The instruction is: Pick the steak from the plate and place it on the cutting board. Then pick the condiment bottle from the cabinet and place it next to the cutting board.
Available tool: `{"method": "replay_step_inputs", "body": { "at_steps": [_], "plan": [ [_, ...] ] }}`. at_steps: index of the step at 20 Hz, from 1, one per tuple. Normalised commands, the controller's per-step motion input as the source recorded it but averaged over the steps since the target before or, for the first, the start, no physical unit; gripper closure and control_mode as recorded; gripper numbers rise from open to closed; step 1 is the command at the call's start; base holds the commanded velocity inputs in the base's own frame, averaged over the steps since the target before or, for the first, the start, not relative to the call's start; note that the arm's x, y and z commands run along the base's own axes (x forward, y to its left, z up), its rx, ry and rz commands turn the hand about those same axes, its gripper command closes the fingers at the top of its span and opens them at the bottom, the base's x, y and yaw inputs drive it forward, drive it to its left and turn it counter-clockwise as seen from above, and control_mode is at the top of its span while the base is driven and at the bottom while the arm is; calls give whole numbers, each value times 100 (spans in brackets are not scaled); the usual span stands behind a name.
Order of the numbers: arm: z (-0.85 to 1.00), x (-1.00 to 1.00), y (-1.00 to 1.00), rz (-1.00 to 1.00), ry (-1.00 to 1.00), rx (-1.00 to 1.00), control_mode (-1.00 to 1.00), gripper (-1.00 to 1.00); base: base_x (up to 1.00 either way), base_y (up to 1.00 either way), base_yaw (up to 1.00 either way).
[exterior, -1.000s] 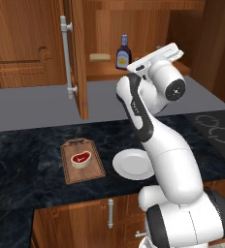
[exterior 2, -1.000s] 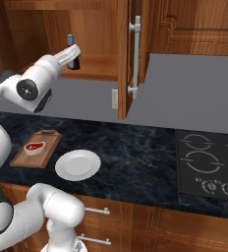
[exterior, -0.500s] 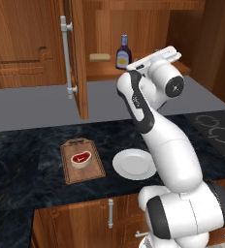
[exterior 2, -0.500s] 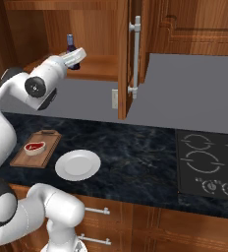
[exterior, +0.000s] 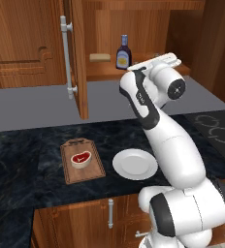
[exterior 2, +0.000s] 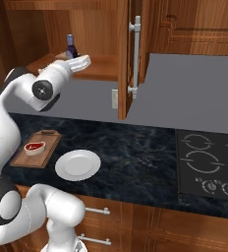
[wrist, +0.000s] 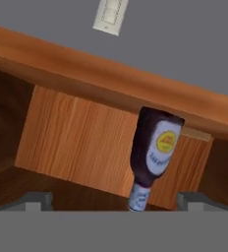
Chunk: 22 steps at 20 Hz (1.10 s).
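The steak lies on the wooden cutting board. To the board's right sits the bare white plate. In the open cabinet the dark condiment bottle stands upright on the shelf. My gripper is raised to shelf height, just in front of the bottle. The hand view is rolled over, so the bottle hangs cap-down ahead of my gripper, which is open with nothing between its fingers.
A flat tan block lies on the shelf left of the bottle. The open cabinet door with its grey bar handle juts out over the counter. A stovetop is at the right.
My hand has sunk a little and eased toward the shelf edge. The bottle, steak, board and plate have not moved.
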Motion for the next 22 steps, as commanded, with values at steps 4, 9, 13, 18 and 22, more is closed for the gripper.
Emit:
{"method": "replay_step_inputs", "body": {
  "at_steps": [4, 9, 13, 18, 22],
  "plan": [
    [0, 0, 23, 0, 2, 22, -100, -100, 0, 0, 0],
    [9, 0, 29, 0, 1, 23, -100, -100, 0, 0, 0],
    [23, 2, 30, 0, 0, 21, -100, -100, 0, 0, 0],
    [42, 1, 23, -1, 0, 18, -100, -100, 0, 0, 0],
    [50, 0, 11, -3, 0, 12, -100, -100, 0, 0, 0]
  ]
}}
